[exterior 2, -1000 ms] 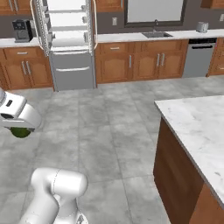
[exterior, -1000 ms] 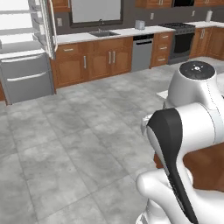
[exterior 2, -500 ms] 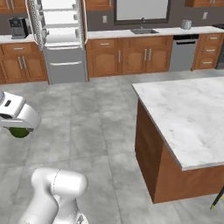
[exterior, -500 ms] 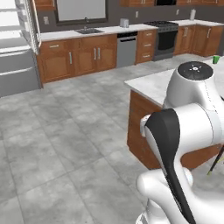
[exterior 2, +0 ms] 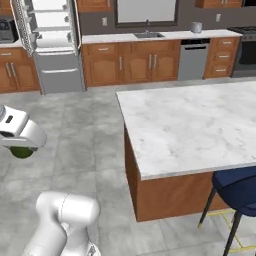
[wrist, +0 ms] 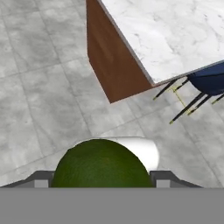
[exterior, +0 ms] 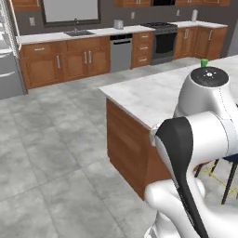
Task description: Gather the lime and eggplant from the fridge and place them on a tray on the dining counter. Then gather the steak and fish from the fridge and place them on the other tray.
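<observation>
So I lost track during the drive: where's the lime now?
The lime sits between the gripper's fingers, seen at the right base view's left edge, over the floor and short of the dining counter.

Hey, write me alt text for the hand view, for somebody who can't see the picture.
Close up at the bottom, the gripper holds a round green lime between its fingers. Beyond it lies grey tiled floor, with the wood-sided corner of the marble-topped dining counter and a blue stool on thin dark legs at the upper right.
</observation>
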